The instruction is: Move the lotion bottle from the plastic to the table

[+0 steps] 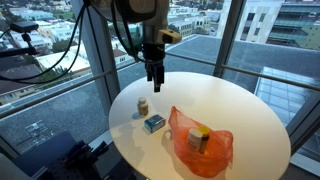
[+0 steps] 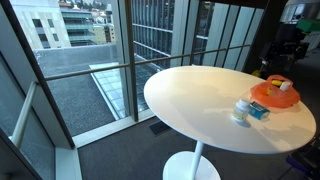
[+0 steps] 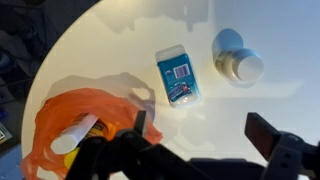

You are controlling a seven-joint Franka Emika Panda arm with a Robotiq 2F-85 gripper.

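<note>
The bench, a round white top, is carrying all items. The orange plastic is lying crumpled near the bench edge, with its mouth gaping open.

Judged from this layout, the transfer is not yet starting: no grasp is being made and nothing is being lifted. Approach, grasp, extraction and placement on bare bench are all remaining.

The tool is hanging above the bench, well apart from the plastic. In the wrist view the tool is showing its jaws spread wide, with nothing between them.

The lotion bottle is sitting inside the plastic. In the wrist view the lotion bottle is appearing as a pale cylinder, lying tilted and partly wrapped by orange folds.

A blue box and a small jar are resting beside the plastic, apart from it.
</note>
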